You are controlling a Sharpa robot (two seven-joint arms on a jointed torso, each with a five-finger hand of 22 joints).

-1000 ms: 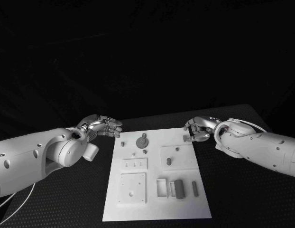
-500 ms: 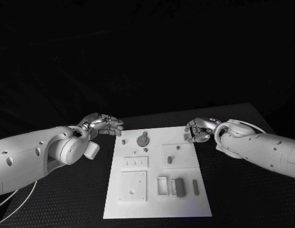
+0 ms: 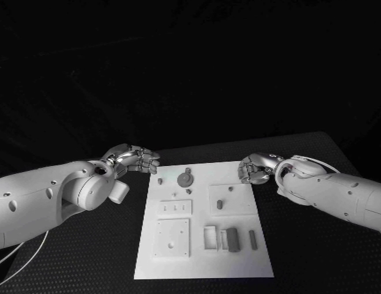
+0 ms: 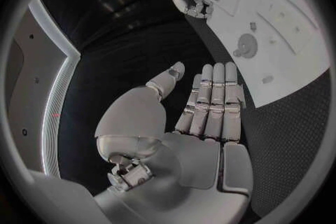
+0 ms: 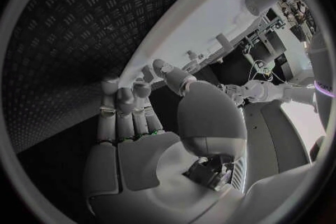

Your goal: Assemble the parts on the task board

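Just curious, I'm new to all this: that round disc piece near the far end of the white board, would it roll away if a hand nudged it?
Probably not: the round disc lies flat on the task board, so it would likely slide. It looks small, stiff and light.

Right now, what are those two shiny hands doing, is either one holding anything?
Left hand: open, fingers stretched out, holding nothing.
Right hand: fingers curled in; whether it pinches something cannot be told.

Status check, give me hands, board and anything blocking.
Left hand open, fingers straight, off the board's far left corner. Right hand curled at the far right edge, grasp unclear. Task board flat, grey parts lying on it. Nothing in the way.
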